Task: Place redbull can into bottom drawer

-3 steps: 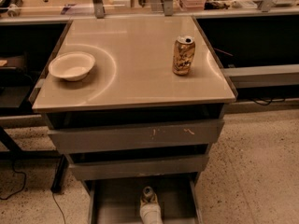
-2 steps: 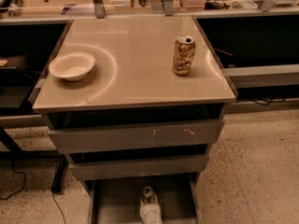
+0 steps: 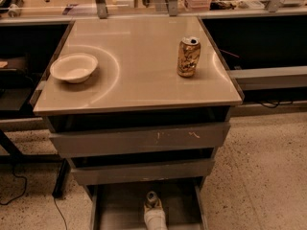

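Note:
The bottom drawer [image 3: 120, 207] is pulled out under the table, with its flat grey floor showing. My gripper [image 3: 154, 211], on a white arm end, comes in from the lower edge over the middle of that floor. At its tip is a small round silver top that looks like the redbull can [image 3: 151, 198]. The rest of the can is hidden, and I cannot tell whether it rests on the floor.
A wider gold-brown can [image 3: 188, 56] stands at the right of the beige table top [image 3: 139, 80]. A white bowl [image 3: 74, 67] sits at its left. Two grey-fronted drawers [image 3: 139, 140] are above the bottom one. Dark shelves flank the table and cables lie on the speckled floor.

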Robot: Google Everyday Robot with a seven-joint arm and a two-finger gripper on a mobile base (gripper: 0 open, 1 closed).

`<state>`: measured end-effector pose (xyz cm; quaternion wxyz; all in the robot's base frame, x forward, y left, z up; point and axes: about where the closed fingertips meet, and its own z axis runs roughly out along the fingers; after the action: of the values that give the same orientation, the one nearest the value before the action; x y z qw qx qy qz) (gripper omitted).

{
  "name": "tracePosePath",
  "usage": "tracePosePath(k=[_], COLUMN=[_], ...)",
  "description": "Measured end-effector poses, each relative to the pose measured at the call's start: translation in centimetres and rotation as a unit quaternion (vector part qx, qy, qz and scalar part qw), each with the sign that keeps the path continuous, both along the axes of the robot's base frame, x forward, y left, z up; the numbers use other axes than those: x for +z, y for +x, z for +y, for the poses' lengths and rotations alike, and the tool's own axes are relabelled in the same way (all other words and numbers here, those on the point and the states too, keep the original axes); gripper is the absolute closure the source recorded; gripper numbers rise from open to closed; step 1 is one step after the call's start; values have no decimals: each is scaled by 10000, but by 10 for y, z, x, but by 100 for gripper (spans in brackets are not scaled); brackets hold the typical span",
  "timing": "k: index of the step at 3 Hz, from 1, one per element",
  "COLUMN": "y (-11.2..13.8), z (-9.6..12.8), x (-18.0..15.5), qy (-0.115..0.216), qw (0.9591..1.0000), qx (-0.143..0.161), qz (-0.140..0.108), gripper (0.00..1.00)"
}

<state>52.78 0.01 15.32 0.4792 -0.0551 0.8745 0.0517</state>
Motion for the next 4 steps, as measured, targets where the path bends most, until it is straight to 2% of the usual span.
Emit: tracePosePath(k=[2,3,4], y=[0,-1,-10], z=[0,0,-7], x=[0,1,28], qy=[0,-24,-267], qw=[10000,10000,9996], qx=[0,4,-11], qz=[1,-9,-134], gripper=[0,0,0])
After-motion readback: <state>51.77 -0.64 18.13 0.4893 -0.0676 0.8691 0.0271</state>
